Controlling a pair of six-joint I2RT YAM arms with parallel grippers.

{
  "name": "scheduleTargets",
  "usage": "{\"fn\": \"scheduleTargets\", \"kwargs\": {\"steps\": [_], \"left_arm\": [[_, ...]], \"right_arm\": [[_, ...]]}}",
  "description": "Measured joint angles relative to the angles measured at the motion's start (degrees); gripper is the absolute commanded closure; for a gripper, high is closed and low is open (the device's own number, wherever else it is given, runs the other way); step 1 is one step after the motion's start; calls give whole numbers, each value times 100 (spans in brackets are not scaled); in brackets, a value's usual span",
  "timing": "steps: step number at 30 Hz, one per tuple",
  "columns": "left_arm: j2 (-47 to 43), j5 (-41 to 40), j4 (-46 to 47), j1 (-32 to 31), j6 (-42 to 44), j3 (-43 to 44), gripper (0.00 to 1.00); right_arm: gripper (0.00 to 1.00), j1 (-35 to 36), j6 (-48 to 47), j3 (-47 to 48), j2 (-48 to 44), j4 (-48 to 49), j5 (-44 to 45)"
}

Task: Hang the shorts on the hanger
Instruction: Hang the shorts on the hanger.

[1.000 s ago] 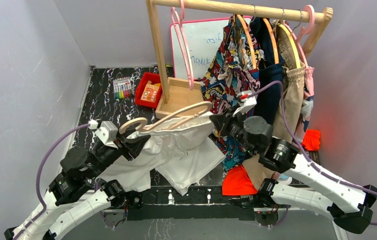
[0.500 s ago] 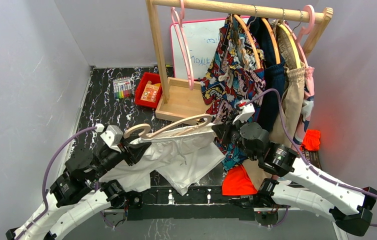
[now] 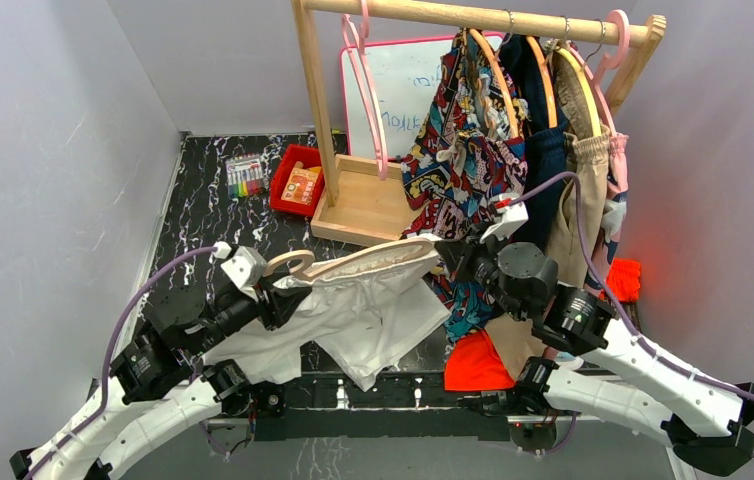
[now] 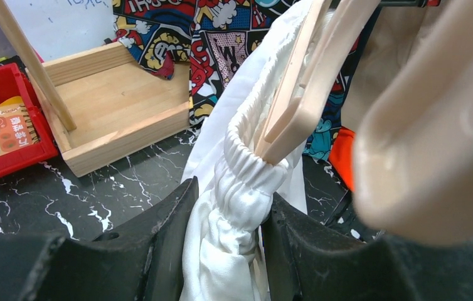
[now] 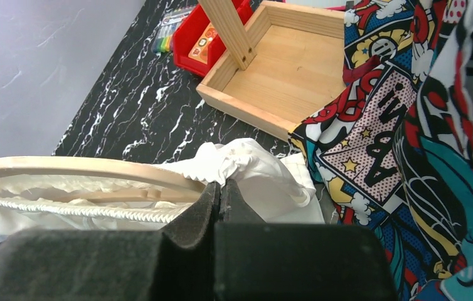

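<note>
The white shorts [image 3: 368,305] hang between my two grippers above the table's near edge, their elastic waistband stretched along the cream-beige hanger [image 3: 373,256]. The hanger's hook [image 3: 291,262] points left. My left gripper [image 3: 278,295] is shut on the bunched waistband [image 4: 237,213] at the hanger's left corner [image 4: 297,119]. My right gripper [image 3: 445,255] is shut on the shorts' cloth [image 5: 253,163] at the hanger's right end [image 5: 96,170]; its fingers [image 5: 206,207] are pressed together. The shorts' legs drape down toward the table front.
A wooden rack [image 3: 473,15] stands behind with a comic-print garment [image 3: 463,150], tan shorts [image 3: 583,190] and pink hangers [image 3: 368,90]. Its wooden base tray [image 3: 353,200], a red bin [image 3: 298,180] and markers [image 3: 245,176] lie on the black marble table [image 3: 203,220]. An orange cloth [image 3: 475,365] lies front right.
Both grippers have moved right and slightly down with the shorts and hanger. The waistband now stretches flatter along the hanger.
</note>
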Motion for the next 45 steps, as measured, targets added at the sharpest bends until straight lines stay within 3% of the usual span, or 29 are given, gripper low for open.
{"fn": "scheduleTargets", "kwargs": {"steps": [7, 22, 29, 39, 45], "left_arm": [[136, -17, -44, 0, 127, 7, 100], [1320, 9, -168, 0, 448, 291, 100], [1674, 299, 219, 0, 433, 291, 100], [2107, 678, 1071, 2, 313, 745, 100], [1945, 848, 1609, 2, 68, 704, 100]], "right_arm": [[100, 0, -46, 74, -133, -210, 31], [100, -13, -470, 638, 11, -546, -170], [100, -28, -542, 1056, 658, -544, -935], [100, -44, -437, 2695, 1797, -251, -2450], [100, -44, -81, 2258, 1534, 446, -2769]]}}
